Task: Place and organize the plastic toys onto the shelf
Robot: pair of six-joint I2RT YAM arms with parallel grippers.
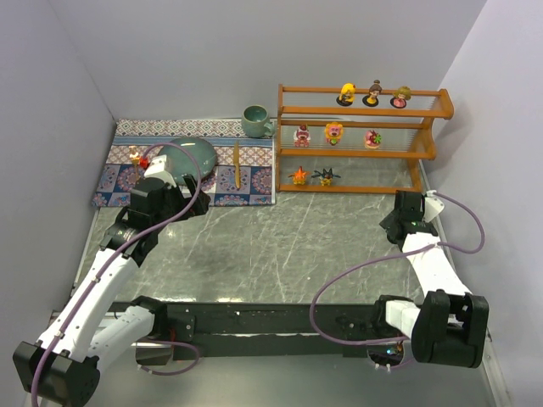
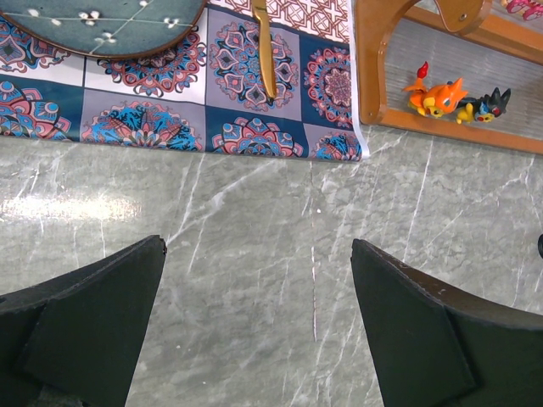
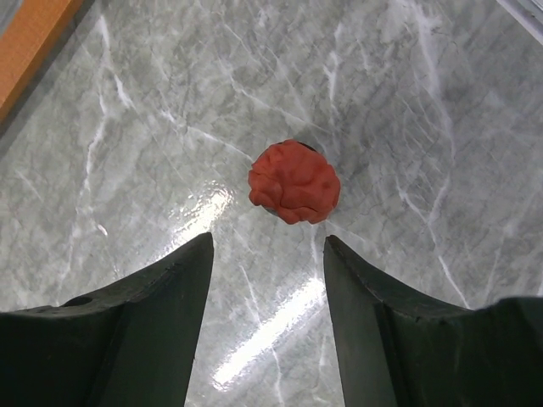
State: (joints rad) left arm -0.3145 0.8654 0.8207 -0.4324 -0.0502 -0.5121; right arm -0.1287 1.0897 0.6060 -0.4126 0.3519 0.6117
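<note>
The grey marble table [image 1: 280, 246] fills the middle of the top view. In the upper right of this view stands the wooden shelf [image 1: 361, 154], which has three levels. In the upper left lies a patterned mat [image 1: 254, 193], with its right edge just beside the shelf. On the mat there are a green plate [image 1: 199, 153], a teal mug [image 1: 254, 120] at the far edge and a slim golden knife [image 1: 237, 161].

The left claw [image 2: 259, 246] is over the bare table, near the lower edge of the mat. Its fingers stand wide apart and it holds nothing.

The right claw [image 3: 267, 240] is below the right end of the shelf in the top view. Its fingers are partly apart and nothing is between them.

On the upper level of the shelf stand three round-headed toys [image 1: 373, 93] in a row. On the middle level stand three pink and yellow toys [image 1: 334, 133]. On the lowest level an orange toy [image 1: 299, 175] stands just beside a dark toy [image 1: 325, 176].

One red toy [image 3: 293, 181] sits on the table in the middle of the right wrist view, just beyond the fingertips (in the top view it is hidden).
</note>
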